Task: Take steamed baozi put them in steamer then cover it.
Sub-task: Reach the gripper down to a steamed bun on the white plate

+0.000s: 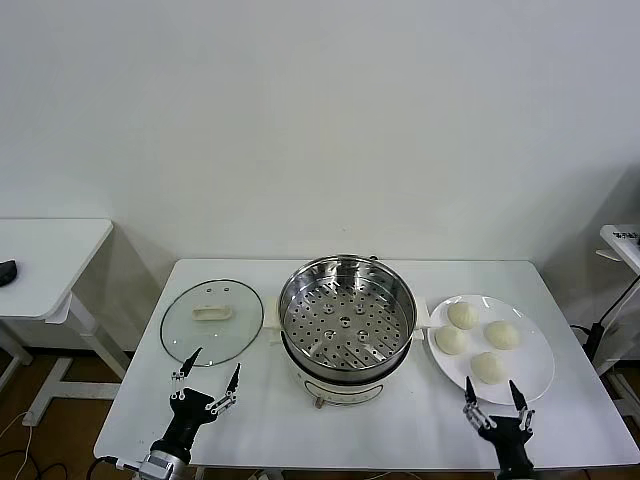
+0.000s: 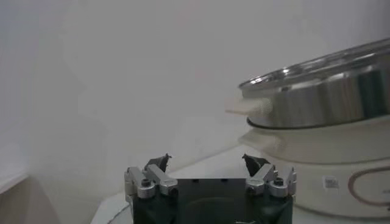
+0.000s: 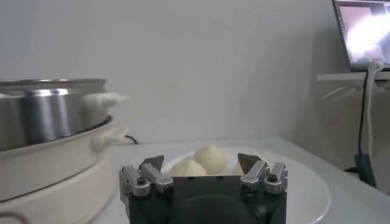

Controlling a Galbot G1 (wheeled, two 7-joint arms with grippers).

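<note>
While both arms sit low at near table edge, left gripper [image 1: 207, 378] fingers spread, empty, just before cover [image 1: 212, 320] lying flat left of steamer [image 1: 346, 322]. Right gripper [image 1: 496, 396] fingers likewise apart, empty, at near rim of plate [image 1: 535, 372]. Four baozi [image 1: 463, 315] on plate, right of steamer. Steamer open, perforated tray bare.

Both the left gripper [image 1: 211, 378] and right gripper [image 1: 493, 393] have black bodies, silver screwed knuckles and dark pointed fingers [image 2: 159, 162].
</note>
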